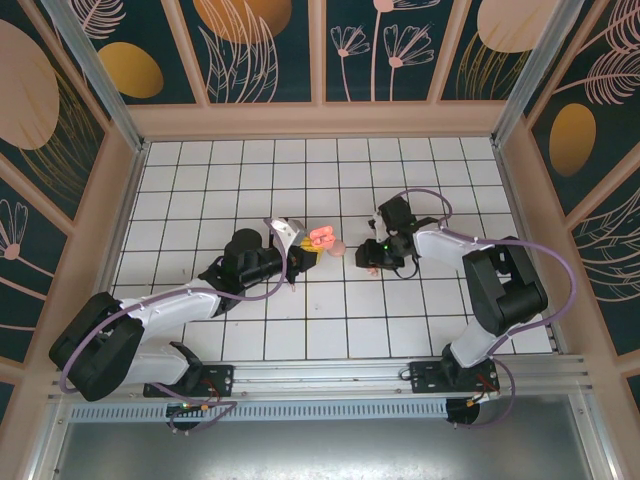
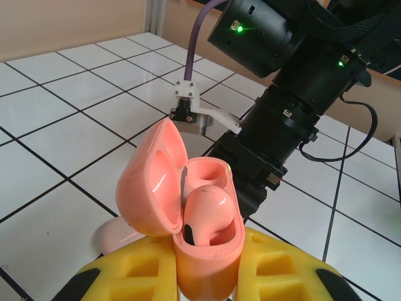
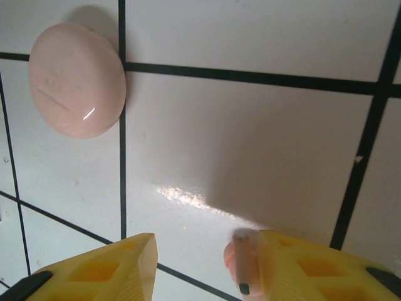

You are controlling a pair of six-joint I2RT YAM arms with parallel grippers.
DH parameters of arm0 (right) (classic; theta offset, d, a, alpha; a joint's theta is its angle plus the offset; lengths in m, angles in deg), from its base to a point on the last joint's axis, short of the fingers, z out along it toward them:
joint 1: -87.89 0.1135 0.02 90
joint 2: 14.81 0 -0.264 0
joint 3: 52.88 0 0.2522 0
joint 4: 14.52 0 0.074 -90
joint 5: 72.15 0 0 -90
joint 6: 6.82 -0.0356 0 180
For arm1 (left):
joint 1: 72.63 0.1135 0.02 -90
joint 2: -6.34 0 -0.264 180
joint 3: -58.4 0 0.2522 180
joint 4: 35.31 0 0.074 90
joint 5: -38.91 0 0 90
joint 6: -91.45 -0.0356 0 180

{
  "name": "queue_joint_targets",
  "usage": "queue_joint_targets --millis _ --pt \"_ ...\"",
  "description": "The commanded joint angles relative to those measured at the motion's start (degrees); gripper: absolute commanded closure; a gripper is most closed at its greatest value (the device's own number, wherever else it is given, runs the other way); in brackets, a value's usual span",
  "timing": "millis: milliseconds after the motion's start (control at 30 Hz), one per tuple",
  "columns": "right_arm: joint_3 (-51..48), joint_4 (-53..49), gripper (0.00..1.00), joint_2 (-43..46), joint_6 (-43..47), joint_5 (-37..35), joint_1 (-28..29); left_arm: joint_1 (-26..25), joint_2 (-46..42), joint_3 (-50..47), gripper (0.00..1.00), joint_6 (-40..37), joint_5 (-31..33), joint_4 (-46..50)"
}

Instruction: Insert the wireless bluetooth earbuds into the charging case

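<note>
Entry: charging case (image 2: 210,257), open, pinched upright in my left gripper (image 2: 203,282).
One earbud (image 2: 203,213) sits in the case, with the lid (image 2: 150,188) tipped back. Just beside the case a pale pink disc (image 3: 76,78) lies on the tiles (image 3: 250,125). Beyond the disc from the case is my right gripper (image 3: 207,251), jaws spread, with a second earbud (image 3: 241,266) against one yellow finger (image 3: 301,269) and clear of the other.

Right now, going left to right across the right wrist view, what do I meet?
The pale pink round disc → earbud → yellow finger beside it. The other yellow finger lies below the disc, overlapping it sideways, so I leave it out.
</note>
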Motion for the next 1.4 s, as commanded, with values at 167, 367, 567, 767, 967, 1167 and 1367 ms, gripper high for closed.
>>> queue_joint_targets --millis 167,367,567,767,967,1167,1367 --pt "0.0 -4.69 0.53 0.45 -2.17 0.05 1.78 -0.33 -1.26 -0.59 0.93 -0.43 0.77 0.44" --pt "-0.1 -5.53 0.52 0.58 -2.53 0.19 2.67 -0.38 -1.26 -0.32 0.92 -0.6 0.58 0.83" --pt "1.66 -7.1 0.52 2.99 -3.06 0.3 5.38 -0.4 -2.69 -0.71 0.93 -0.67 1.38 1.58" --pt "1.71 -9.79 0.52 7.37 -4.79 -0.22 5.59 -0.42 -3.2 -1.1 0.92 -0.8 1.4 1.67" --pt "2.52 -11.53 0.46 12.9 -7.81 -2.27 5.59 -0.38 -2.63 -0.94 0.93 -0.6 0.87 0.87" --pt "2.99 -13.19 0.43 13.05 -10.08 -5.71 3.52 -0.38 -2.66 -0.56 0.93 -0.69 0.86 0.9" --pt "4.02 -13.36 0.44 7.63 -10.49 -6.31 3.49 -0.4 -2.03 -0.4 0.93 -0.47 0.47 -0.33"
